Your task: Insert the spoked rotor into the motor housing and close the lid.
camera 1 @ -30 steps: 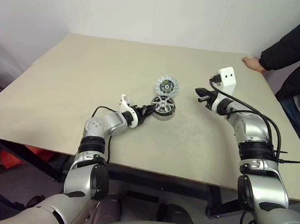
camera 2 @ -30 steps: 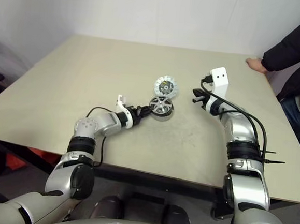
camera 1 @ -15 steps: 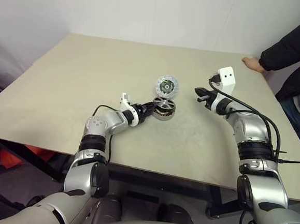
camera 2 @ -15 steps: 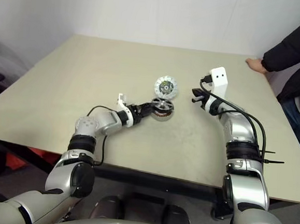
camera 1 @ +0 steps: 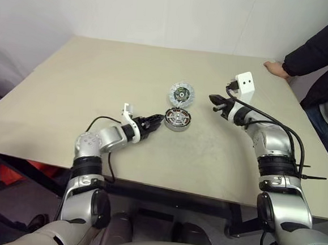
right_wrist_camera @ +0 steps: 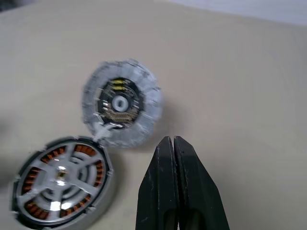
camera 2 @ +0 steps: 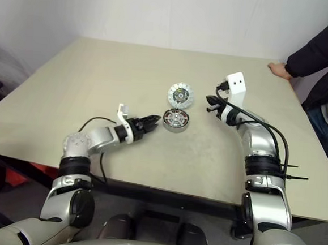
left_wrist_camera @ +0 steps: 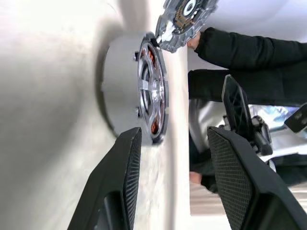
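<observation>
The motor housing point(left_wrist_camera: 117, 86) stands on the table, with the spoked rotor point(right_wrist_camera: 61, 175) seated inside it; silver spokes lie over the copper windings. The lid point(camera 1: 181, 94) lies ribbed side up just beyond the housing, touching its rim. My left gripper point(camera 1: 156, 120) is open a short way to the left of the housing, level with it, and its fingers point(left_wrist_camera: 122, 182) hold nothing. My right gripper point(right_wrist_camera: 171, 140) is shut and empty, hovering to the right of the lid point(right_wrist_camera: 120, 103).
A person in a dark sleeve stands at the far right with a hand point(camera 1: 276, 68) resting on the beige table's point(camera 1: 99, 77) back right corner. A black cable trails along each forearm.
My left gripper has opened, let go of the spoked rotor and drawn back to the left. The rotor now rests flat. My right gripper has edged slightly toward the lid.
</observation>
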`<state>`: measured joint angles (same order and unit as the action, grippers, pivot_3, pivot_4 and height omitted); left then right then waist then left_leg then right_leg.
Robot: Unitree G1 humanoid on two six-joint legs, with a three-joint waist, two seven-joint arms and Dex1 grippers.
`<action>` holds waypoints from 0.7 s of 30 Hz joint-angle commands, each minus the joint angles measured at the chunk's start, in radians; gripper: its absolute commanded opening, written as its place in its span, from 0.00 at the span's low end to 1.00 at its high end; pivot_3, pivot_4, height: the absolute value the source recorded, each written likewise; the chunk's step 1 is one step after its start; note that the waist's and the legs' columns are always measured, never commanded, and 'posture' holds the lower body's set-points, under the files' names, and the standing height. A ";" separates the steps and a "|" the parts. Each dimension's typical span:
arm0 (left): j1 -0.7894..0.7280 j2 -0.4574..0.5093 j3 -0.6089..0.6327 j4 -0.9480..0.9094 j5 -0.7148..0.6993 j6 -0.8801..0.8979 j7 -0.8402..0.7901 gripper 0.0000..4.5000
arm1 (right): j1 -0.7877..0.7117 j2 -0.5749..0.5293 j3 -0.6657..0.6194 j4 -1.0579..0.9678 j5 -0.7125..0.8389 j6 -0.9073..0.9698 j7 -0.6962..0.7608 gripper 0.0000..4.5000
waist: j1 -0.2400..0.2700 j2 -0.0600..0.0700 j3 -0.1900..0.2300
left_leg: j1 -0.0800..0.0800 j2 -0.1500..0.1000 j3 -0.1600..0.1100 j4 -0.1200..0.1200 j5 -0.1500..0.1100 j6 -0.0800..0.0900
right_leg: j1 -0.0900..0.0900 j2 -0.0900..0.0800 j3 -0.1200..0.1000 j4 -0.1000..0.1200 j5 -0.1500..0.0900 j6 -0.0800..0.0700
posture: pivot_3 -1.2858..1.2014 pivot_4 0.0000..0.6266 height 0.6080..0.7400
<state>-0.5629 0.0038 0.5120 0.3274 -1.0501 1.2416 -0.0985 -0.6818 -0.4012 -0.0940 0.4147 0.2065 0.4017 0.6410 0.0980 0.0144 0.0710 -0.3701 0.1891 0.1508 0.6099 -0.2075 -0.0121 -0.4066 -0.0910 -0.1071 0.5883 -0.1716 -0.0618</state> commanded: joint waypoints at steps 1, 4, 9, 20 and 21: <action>0.051 0.028 0.019 -0.133 -0.068 0.061 0.028 0.51 | -0.003 0.038 0.025 -0.073 0.031 0.012 0.019 0.00 | -0.002 0.000 0.000 | 0.001 0.000 0.000 0.000 0.000 0.000 | 0.000 0.000 0.000 0.000 0.000 0.000 | 0.52 0.00 1.00; 0.073 0.037 0.031 -0.163 -0.081 0.051 0.051 0.51 | 0.006 0.075 0.058 -0.101 0.036 0.031 0.038 0.00 | -0.002 0.000 0.000 | 0.002 0.000 0.000 0.000 0.000 -0.001 | 0.001 0.000 0.000 0.000 -0.003 0.005 | 0.52 0.00 1.00; 0.074 0.019 0.043 -0.189 -0.083 -0.004 0.089 0.51 | 0.025 0.175 0.124 -0.031 0.016 0.028 0.040 0.00 | -0.002 0.000 0.000 | 0.002 0.000 -0.001 0.000 0.001 -0.002 | 0.002 0.000 0.000 0.000 -0.004 0.006 | 0.52 0.00 1.00; 0.076 0.052 0.056 -0.211 -0.107 -0.064 0.134 0.51 | 0.011 0.150 0.133 0.027 -0.037 -0.028 0.014 0.00 | -0.001 0.000 0.000 | 0.002 0.000 -0.001 -0.001 0.001 -0.003 | 0.002 0.000 0.000 0.000 -0.004 0.006 | 0.52 0.00 1.00; 0.076 0.053 0.056 -0.211 -0.108 -0.069 0.133 0.51 | 0.009 0.139 0.129 -0.001 -0.028 -0.019 0.025 0.00 | 0.000 0.000 0.000 | 0.002 0.000 -0.001 -0.001 0.001 -0.004 | 0.002 0.000 0.000 0.000 -0.004 0.006 | 0.52 0.00 1.00</action>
<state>-0.4732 0.0463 0.5624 0.1495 -1.1274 1.1887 0.0347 -0.6472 -0.2344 0.0615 0.4920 0.1684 0.3892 0.6568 0.0979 0.0143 0.0711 -0.3682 0.1886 0.1497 0.6089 -0.2061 -0.0157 -0.4045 -0.0910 -0.1066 0.5881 -0.1752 -0.0553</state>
